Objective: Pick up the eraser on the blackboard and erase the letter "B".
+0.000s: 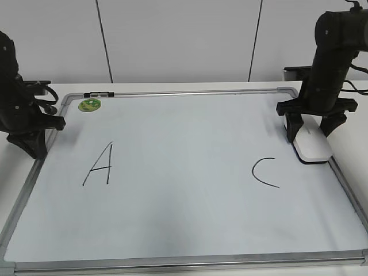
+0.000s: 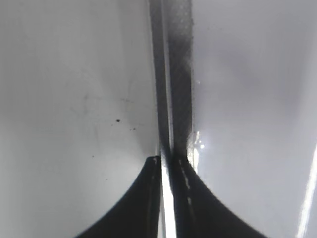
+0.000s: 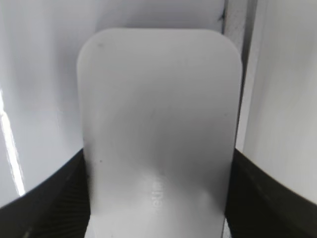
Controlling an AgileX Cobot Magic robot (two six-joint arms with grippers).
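The blackboard is a white board with a silver frame that lies flat on the table. It bears a black "A" and a black "C". No letter "B" shows between them. The white eraser rests on the board at its right edge. My right gripper stands over it, with a finger against each long side. The right wrist view shows the eraser filling the gap between the jaws. My left gripper is shut and empty over the board's left frame.
A small round green magnet sits at the board's top left corner. A small black clip lies on the top frame. A white wall with dark seams stands behind the table.
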